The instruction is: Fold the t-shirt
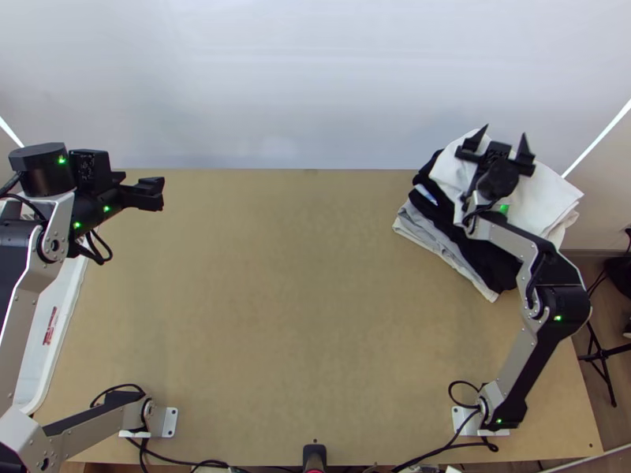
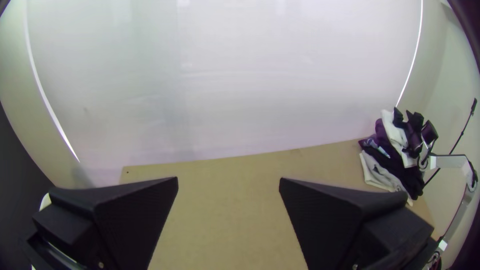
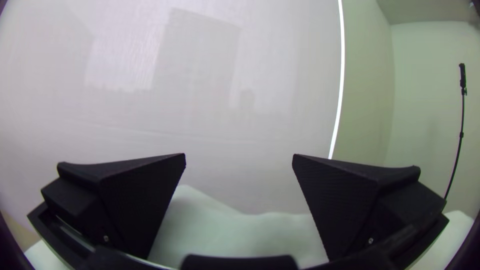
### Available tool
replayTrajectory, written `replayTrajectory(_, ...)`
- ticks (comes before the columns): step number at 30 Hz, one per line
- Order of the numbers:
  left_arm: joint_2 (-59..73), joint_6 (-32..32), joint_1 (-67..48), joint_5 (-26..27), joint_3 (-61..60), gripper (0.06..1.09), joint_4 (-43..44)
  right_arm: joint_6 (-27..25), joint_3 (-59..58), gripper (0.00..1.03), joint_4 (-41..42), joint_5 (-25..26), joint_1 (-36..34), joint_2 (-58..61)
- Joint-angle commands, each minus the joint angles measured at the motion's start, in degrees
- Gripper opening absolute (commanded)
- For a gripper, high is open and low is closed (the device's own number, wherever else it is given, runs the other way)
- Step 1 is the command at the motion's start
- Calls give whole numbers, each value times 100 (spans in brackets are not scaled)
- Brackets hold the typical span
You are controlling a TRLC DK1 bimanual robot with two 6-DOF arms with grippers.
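T-shirt Location and Gripper Status

Table (image 1: 308, 315): carries the garment stack (image 1: 442, 246) at its far right corner, in loosely folded black, grey and white layers. Topmost layer: white cloth (image 1: 548, 193). Which layer is the T-shirt cannot be told. Right gripper (image 1: 505, 131): above the stack, fingers wide apart, holding nothing. Left gripper (image 1: 158, 195): over the table's far left, fingers wide apart, holding nothing

A robotics lab or similar test space is showing, with two jointed robot arms (image 1: 517, 363) standing on metal base plates (image 1: 465, 420) at a wooden bench (image 1: 300, 315). Black cables (image 1: 465, 445) are trailing along its near edge, a smooth pale screen (image 1: 315, 79) is standing behind, and a thin black stand (image 3: 461, 135) is standing off to the right.
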Motion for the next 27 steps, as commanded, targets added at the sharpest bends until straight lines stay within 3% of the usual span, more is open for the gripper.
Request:
replayTrajectory(1,83,40,10,-3,104,104,-3,227,-564,99,0,171,169,58)
replayTrajectory(12,91,-21,-43,6,-28,104,5,236,-1505,99,0,224,336,-627)
replayTrajectory(19,-102,-628,-131,-38,104,104,700,-221,-1575,99,-351,215,661,-2438)
replayTrajectory(27,-682,-1129,-377,-741,-283,104,1473,-573,-1812,99,-1283,171,1224,-4697)
